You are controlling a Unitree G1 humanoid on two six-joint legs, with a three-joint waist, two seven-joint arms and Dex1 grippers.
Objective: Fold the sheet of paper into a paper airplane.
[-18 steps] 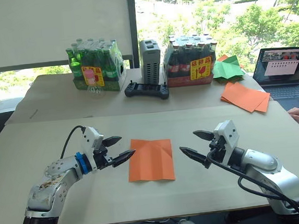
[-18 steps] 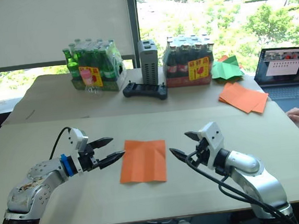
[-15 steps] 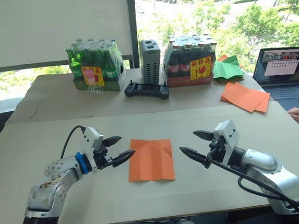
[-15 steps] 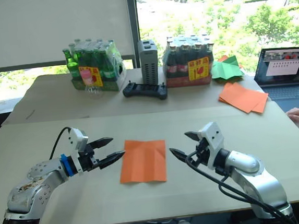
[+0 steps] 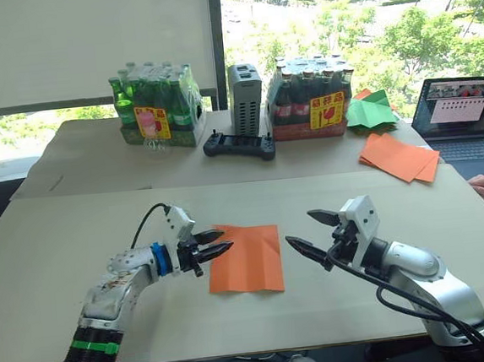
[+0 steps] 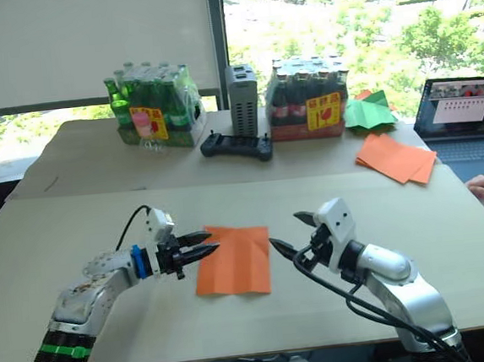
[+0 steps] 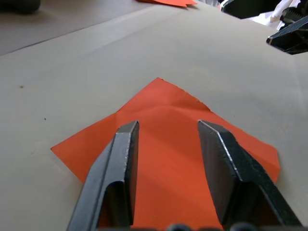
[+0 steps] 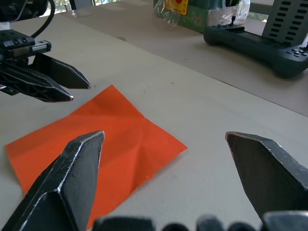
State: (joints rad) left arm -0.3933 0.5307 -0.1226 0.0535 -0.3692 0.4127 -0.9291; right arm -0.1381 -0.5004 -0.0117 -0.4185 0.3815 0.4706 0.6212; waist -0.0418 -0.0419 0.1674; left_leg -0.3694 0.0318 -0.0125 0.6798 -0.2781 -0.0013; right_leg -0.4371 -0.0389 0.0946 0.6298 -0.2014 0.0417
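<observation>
the sheet of paper (image 5: 246, 258) lies flat and creased at the centre of the frame on the desk (image 5: 77, 238). the left gripper (image 5: 216, 244), fingers spread a little, hovers over its left edge. the right gripper (image 5: 313, 234), spread wide, sits just right of the sheet, apart from it.

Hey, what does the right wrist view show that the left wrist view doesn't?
Right wrist view: the black controller, the green bottle pack and the left gripper, open beside the sheet of paper.
Left wrist view: the edge of the orange paper pile far across the table.
Both: the creased sheet lying flat on the table.
</observation>
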